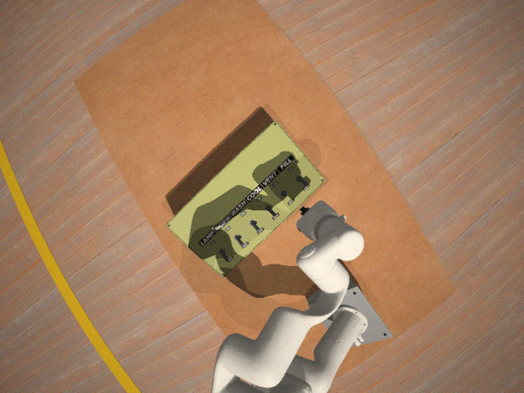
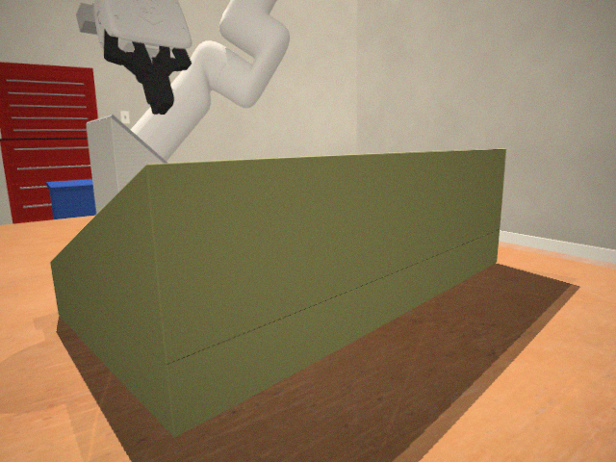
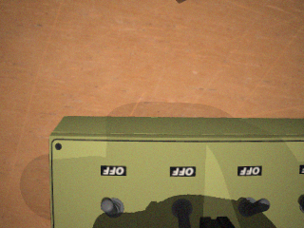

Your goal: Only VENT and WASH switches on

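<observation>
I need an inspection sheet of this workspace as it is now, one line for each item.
Surface: orange table top, shadowed beside the console.
Job's things: olive console with six toggle switches labelled LAMP, HORN, WASH, COOL, VENT, FILL; the VENT lever looks different from the rest, which way cannot be told.
Clutter: nothing seen.
Grippers: pincer shut, holding nothing, raised above the console near its FILL end, not touching it.
Cables: nothing seen.
Surroundings: red drawer cabinet, blue bin, grey wall, plank floor with a yellow line.
</observation>
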Tool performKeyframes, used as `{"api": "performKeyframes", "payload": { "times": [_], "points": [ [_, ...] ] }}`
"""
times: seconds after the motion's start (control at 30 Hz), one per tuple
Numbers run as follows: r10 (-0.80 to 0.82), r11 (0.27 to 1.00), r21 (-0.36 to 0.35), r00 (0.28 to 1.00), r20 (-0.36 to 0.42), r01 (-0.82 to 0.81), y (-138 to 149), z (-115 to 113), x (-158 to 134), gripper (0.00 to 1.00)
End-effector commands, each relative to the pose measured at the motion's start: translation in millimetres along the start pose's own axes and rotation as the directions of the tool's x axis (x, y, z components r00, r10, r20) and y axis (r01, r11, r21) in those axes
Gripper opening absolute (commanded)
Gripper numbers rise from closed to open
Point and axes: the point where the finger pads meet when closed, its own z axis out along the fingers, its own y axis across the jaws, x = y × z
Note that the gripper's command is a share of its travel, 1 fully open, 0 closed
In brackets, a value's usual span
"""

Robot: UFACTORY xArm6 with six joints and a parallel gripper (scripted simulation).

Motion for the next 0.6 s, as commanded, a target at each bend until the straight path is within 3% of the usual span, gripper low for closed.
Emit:
{"api": "performKeyframes", "payload": {
  "times": [0.0, 0.07, 0.1, 0.13, 0.17, 0.27, 0.4, 0.57],
  "points": [
    [-0.002, 1.000, 0.004, 1.000, 0.002, 0.002, 15.1, -2.5, -2.5, 0.00],
    [-0.002, 1.000, 0.007, 1.000, 0.001, 0.002, 52.7, -3.6, -1.2, 0.00],
    [-0.002, 1.000, 0.007, 1.000, 0.001, 0.002, 52.7, -3.6, -1.2, 0.00],
    [-0.002, 1.000, 0.007, 1.000, 0.001, 0.002, 75.5, -3.7, 2.1, 0.00],
    [-0.002, 1.000, 0.007, 1.000, 0.001, 0.002, 75.5, -3.7, 2.1, 0.00],
    [-0.002, 1.000, 0.006, 1.000, 0.002, 0.002, 116.2, -2.6, 13.1, 0.00],
    [-0.002, 1.000, 0.003, 1.000, 0.003, 0.002, 142.3, -1.0, 24.3, 0.00],
    [-0.002, 1.000, 0.003, 1.000, 0.003, 0.002, 142.9, -1.0, 24.6, 0.00]
  ]
}}
